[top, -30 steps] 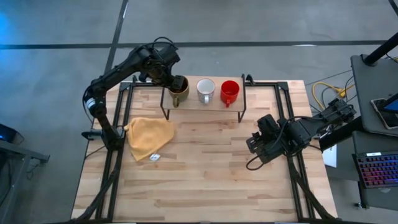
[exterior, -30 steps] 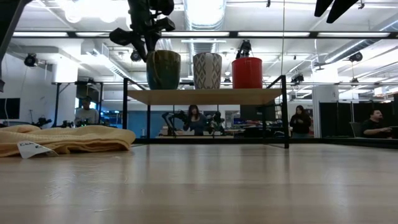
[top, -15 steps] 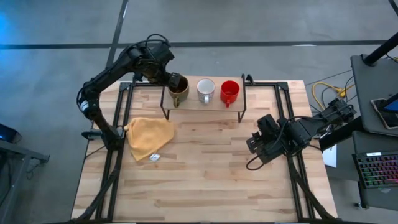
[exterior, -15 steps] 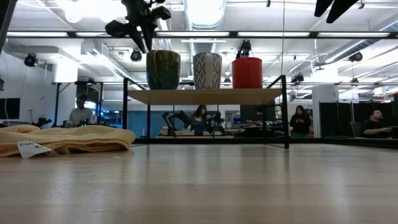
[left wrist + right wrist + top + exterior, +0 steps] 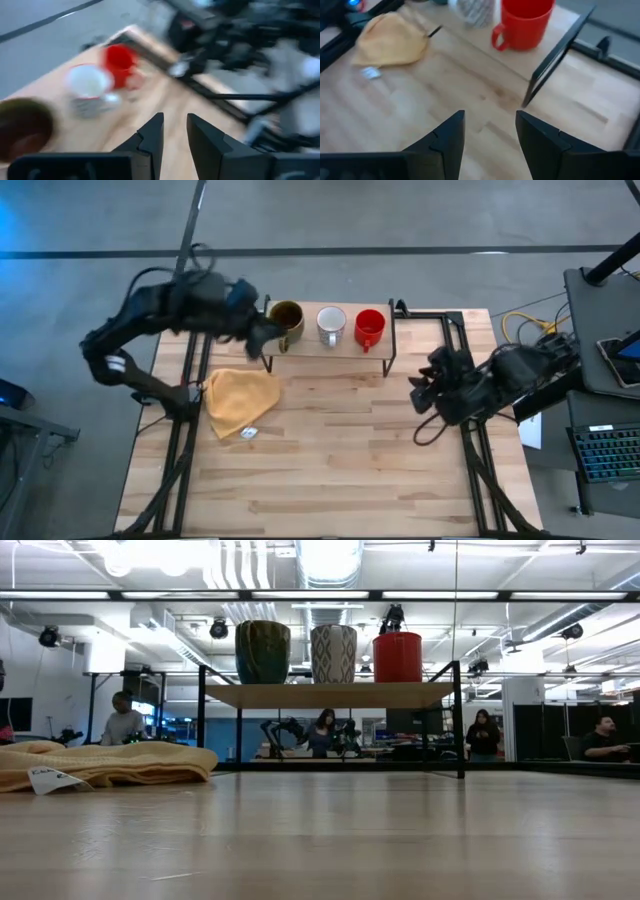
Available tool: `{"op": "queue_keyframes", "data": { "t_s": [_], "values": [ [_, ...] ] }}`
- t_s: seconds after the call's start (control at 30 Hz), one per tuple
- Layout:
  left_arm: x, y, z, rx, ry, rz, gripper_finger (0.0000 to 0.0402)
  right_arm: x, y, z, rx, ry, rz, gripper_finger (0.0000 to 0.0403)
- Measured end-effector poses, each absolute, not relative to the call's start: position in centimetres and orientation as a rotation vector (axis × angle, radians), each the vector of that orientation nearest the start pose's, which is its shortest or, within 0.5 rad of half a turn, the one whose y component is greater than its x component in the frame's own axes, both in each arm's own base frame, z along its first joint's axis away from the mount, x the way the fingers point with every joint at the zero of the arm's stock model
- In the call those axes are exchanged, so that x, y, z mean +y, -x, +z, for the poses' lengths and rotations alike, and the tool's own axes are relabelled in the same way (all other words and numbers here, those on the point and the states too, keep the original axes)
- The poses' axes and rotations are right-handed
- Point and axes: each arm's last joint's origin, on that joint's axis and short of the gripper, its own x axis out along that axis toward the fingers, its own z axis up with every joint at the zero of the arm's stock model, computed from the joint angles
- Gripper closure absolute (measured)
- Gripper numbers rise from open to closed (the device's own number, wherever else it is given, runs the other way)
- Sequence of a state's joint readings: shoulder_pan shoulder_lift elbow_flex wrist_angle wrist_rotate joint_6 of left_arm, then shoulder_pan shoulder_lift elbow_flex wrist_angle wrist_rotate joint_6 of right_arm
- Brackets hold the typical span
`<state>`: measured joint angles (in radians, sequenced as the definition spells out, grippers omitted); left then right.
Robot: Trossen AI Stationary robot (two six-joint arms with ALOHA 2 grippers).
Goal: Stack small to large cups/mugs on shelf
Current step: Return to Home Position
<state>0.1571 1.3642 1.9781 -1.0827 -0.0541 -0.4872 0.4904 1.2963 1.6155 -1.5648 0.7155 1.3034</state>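
Observation:
Three mugs stand upright in a row on the shelf (image 5: 345, 346), a light-wood board on thin black legs (image 5: 330, 695): brown-olive (image 5: 286, 319) at the left, white (image 5: 331, 323) in the middle, red (image 5: 369, 327) at the right. They also show in the low view: brown-olive (image 5: 263, 650), white (image 5: 333, 653), red (image 5: 397, 656). My left gripper (image 5: 262, 338) (image 5: 175, 122) is open and empty just left of the shelf's left end. My right gripper (image 5: 421, 392) (image 5: 490, 122) is open and empty over the table, right of the shelf.
A yellow cloth (image 5: 240, 401) with a white tag lies on the tabletop in front of the shelf's left end; it also shows in the low view (image 5: 110, 762). People stand in the room behind the table. Bare wood lies in front of the shelf.
My left gripper has moved up and away from the brown-olive mug and has left the low view. The mug stays upright on the shelf. My right arm has shifted a little toward the table's far right.

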Motion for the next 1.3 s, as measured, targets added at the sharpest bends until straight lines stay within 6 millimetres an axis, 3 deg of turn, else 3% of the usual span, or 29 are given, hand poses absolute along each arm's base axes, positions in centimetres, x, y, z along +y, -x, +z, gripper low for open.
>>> {"op": "queue_keyframes", "data": {
  "t_s": [0.13,0.27,0.37,0.53,0.63,0.73,0.83,1.03,1.17,1.3],
  "values": [
    [0.5,-19.9,52.3,0.335,0.516,0.164,0.0331,7.1,-16.8,42.3,0.757,-0.532,-0.651,0.0234],
    [-1.0,-18.9,52.5,0.345,0.541,0.089,0.0331,7.0,-16.4,43.6,0.759,-0.509,-0.576,0.0235],
    [-2.3,-19.0,52.6,0.369,0.562,-0.016,0.0331,7.0,-16.2,44.4,0.74,-0.438,-0.51,0.0235],
    [-4.9,-20.8,52.0,0.336,0.366,-0.231,0.0331,8.0,-17.3,45.1,0.645,-0.35,-0.373,0.0236],
    [-5.7,-22.1,50.8,0.264,0.307,-0.283,0.0331,9.3,-18.2,44.9,0.557,-0.309,-0.258,0.0236],
    [-5.8,-21.9,48.6,0.242,0.29,-0.295,0.0331,10.2,-18.0,43.9,0.483,-0.278,-0.193,0.0236],
    [-5.4,-20.2,46.6,0.152,0.284,-0.326,0.0331,10.0,-15.8,42.3,0.413,-0.295,-0.215,0.0236],
    [-4.2,-14.8,43.1,-0.047,0.217,-0.394,0.0331,9.0,-11.8,40.1,0.257,-0.336,-0.152,0.0236],
    [-3.2,-12.2,41.0,-0.151,0.167,-0.299,0.0331,7.9,-10.6,40.1,0.121,-0.266,-0.112,0.0236],
    [-2.9,-11.1,38.1,-0.184,0.088,-0.267,0.0331,7.1,-9.9,39.8,0.004,-0.14,-0.085,0.0236]
  ]
}}
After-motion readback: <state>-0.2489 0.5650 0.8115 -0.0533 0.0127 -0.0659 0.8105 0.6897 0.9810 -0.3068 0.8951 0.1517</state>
